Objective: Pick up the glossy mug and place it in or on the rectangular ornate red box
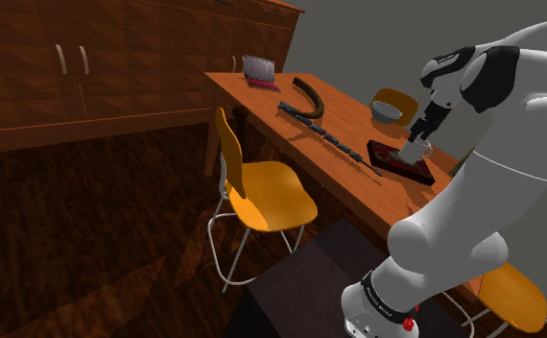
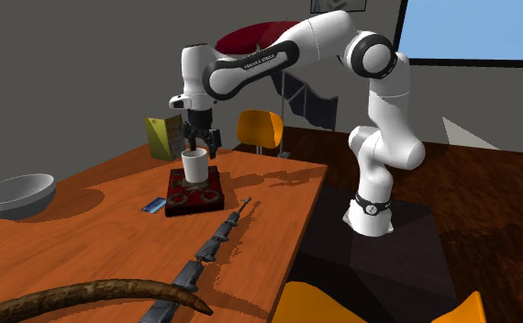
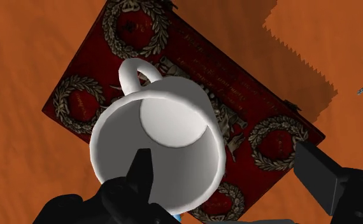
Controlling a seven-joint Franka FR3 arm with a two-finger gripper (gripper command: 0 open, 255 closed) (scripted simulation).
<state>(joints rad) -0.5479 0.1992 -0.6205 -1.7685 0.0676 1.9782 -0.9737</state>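
I see the white mug upright on the red box, left of centre. My gripper hangs just above it, fingers spread wide, one inside the rim, clasping nothing.

Dim all round me; jagged-edged shadows lie on the surface, and the mug carries a soft sheen.

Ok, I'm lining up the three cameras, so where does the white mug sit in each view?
Shoulder view: mug right of centre, on the red box.
Second exterior view: mug left of centre, upper half, on that box.
Wrist view: mug seen from above, covering the box's middle.
Shared landmark: the red box with wreath ornaments under the mug.
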